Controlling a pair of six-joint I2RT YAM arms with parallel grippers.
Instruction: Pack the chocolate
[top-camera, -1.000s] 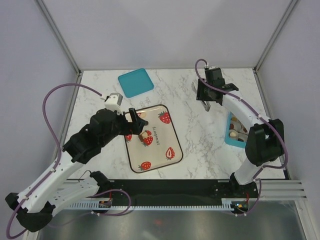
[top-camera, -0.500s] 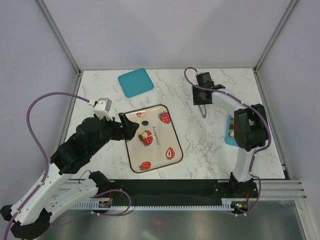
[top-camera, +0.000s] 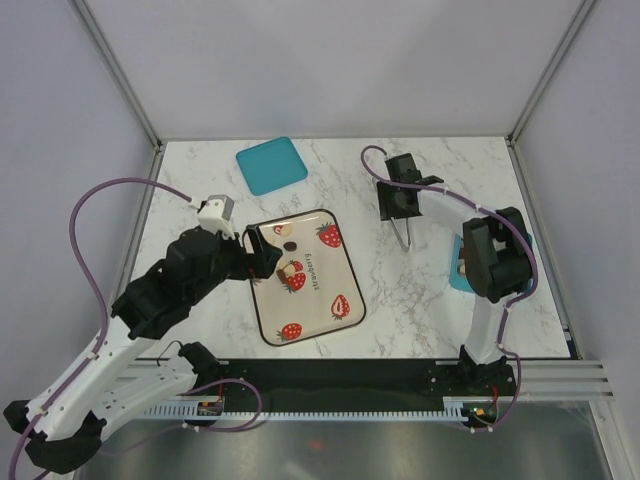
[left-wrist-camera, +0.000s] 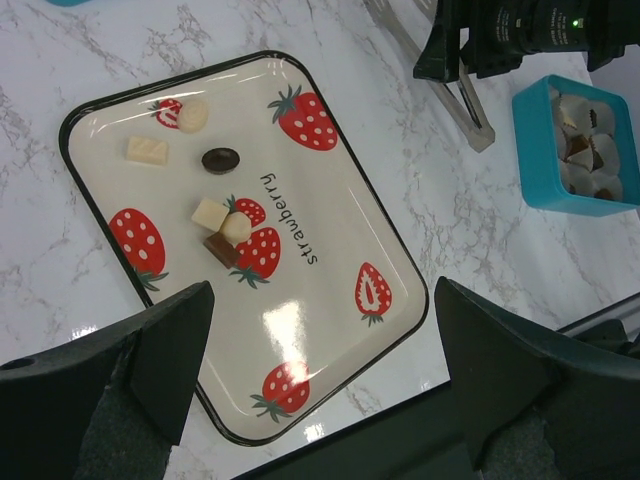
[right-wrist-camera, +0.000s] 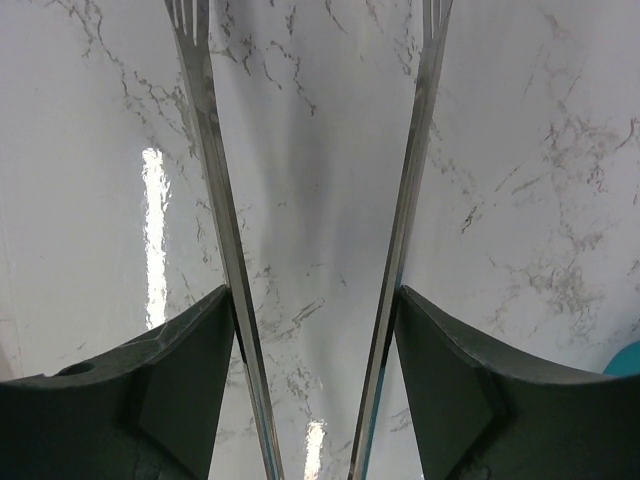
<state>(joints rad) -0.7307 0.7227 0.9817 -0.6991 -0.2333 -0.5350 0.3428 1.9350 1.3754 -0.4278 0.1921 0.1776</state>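
Several small chocolates lie on the strawberry tray (left-wrist-camera: 330, 330): a dark oval (left-wrist-camera: 220, 159), a cream swirl (left-wrist-camera: 192, 114), a cream square (left-wrist-camera: 147, 150), and a cluster of three (left-wrist-camera: 224, 232); in the top view they sit in the tray's back left (top-camera: 289, 268) part. My left gripper (top-camera: 266, 256) (left-wrist-camera: 320, 350) is open and empty above the tray's left edge. My right gripper (top-camera: 400, 200) (right-wrist-camera: 315, 330) is opening around metal tongs (right-wrist-camera: 205, 150) (top-camera: 403, 238), tips over bare marble right of the tray. The tongs' arms are spread and hold nothing.
A teal box (left-wrist-camera: 530, 140) with several chocolates in paper cups stands at the right, partly hidden by the right arm in the top view (top-camera: 458, 270). A teal lid (top-camera: 271, 165) lies at the back left. The table's near edge is a black rail.
My right gripper has moved left and a little nearer with the tongs, toward the tray. My left gripper has shifted only slightly, near the tray's left edge.
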